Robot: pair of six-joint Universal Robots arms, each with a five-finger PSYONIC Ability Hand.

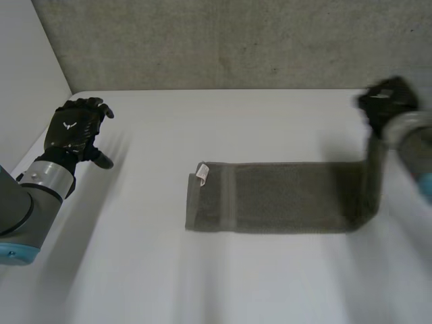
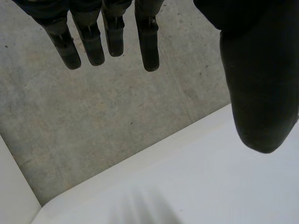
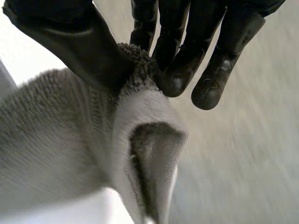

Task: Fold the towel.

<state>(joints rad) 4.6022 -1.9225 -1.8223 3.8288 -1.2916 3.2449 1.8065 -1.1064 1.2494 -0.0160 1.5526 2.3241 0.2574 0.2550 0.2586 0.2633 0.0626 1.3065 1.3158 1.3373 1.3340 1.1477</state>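
Pinching the towel (image 1: 283, 196) by its right end between thumb and fingers, the right hand (image 1: 388, 101) held that end raised off the table (image 1: 202, 270); the rest lay flat as a long grey strip mid-table. Left hand (image 1: 74, 128): fingers straight and spread, holding nothing, near the far left corner, well apart from the cloth. Risks, as judged: the small pinch could slip and drop the end short; the unpinned strip could drag or skew when pulled. Nearby: white label (image 1: 202, 173) at the strip's left end; concrete wall (image 1: 236, 40) behind. Nothing lay across the fold's path.
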